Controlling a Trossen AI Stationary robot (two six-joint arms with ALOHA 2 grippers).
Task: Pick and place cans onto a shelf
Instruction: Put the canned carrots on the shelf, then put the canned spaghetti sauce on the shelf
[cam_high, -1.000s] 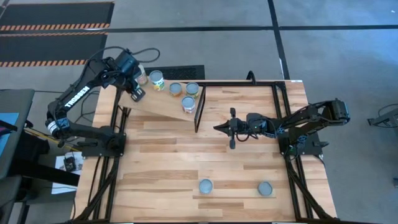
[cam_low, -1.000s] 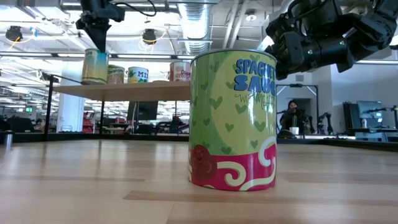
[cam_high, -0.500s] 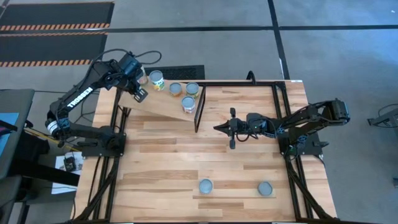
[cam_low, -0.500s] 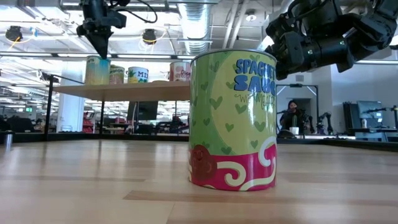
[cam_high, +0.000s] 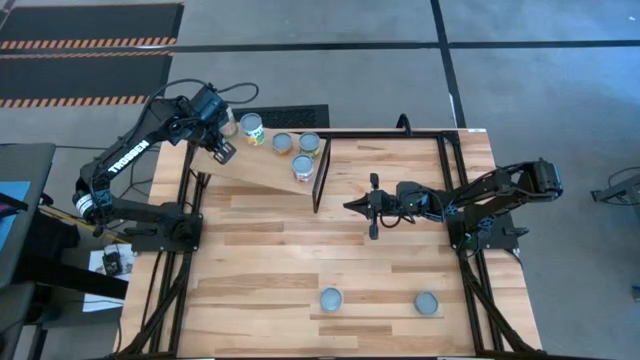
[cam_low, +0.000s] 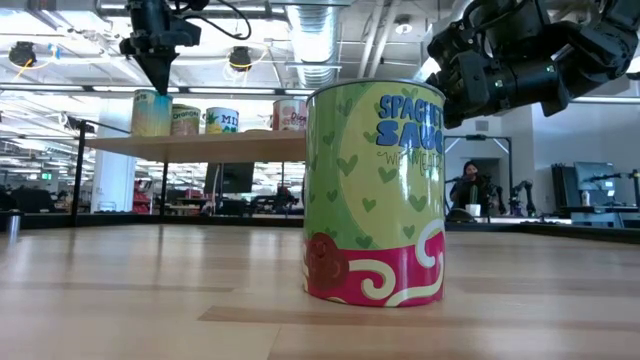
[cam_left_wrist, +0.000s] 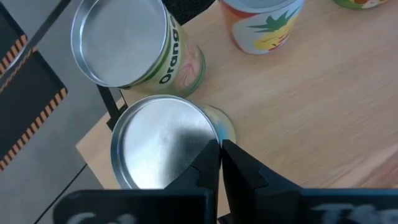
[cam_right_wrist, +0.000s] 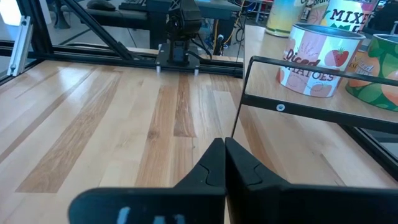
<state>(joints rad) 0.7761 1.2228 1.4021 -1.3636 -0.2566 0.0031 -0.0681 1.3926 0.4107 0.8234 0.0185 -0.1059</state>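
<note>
Left gripper (cam_high: 222, 152) at upper left of the high view, fingers pressed together with nothing between them, above the far-left corner of the light wood slanted shelf board (cam_high: 262, 170) on its thin black frame. Compared with a second ago it has moved slightly down towards the leftmost can; in the low view the gripper (cam_low: 158, 72) now hangs just over the pale yellow-green tin (cam_low: 151, 113), and the tin sits a bit further left and lower on the board. Left wrist view shows closed fingertips (cam_left_wrist: 219, 163) right over that tin's silvery round top (cam_left_wrist: 163, 149), with an orange-labelled can (cam_left_wrist: 134, 43) next to it and a pineapple-labelled can (cam_left_wrist: 264, 22) further along.

On the shelf in the high view: cream-topped can (cam_high: 252, 127), three more tins (cam_high: 283, 144) (cam_high: 309, 144), and a fifth (cam_high: 303, 168) near the board's right edge, unchanged.

Right gripper (cam_high: 372, 208) at centre-right, clamped shut and empty, hovering over the plank tabletop (cam_high: 400, 290); same spot as before.

Two blue-grey-topped cans (cam_high: 330, 299) (cam_high: 426, 303) stand on the table at lower centre, not moved. Green spaghetti-sauce can (cam_low: 375, 192) fills the low view's centre.
</note>
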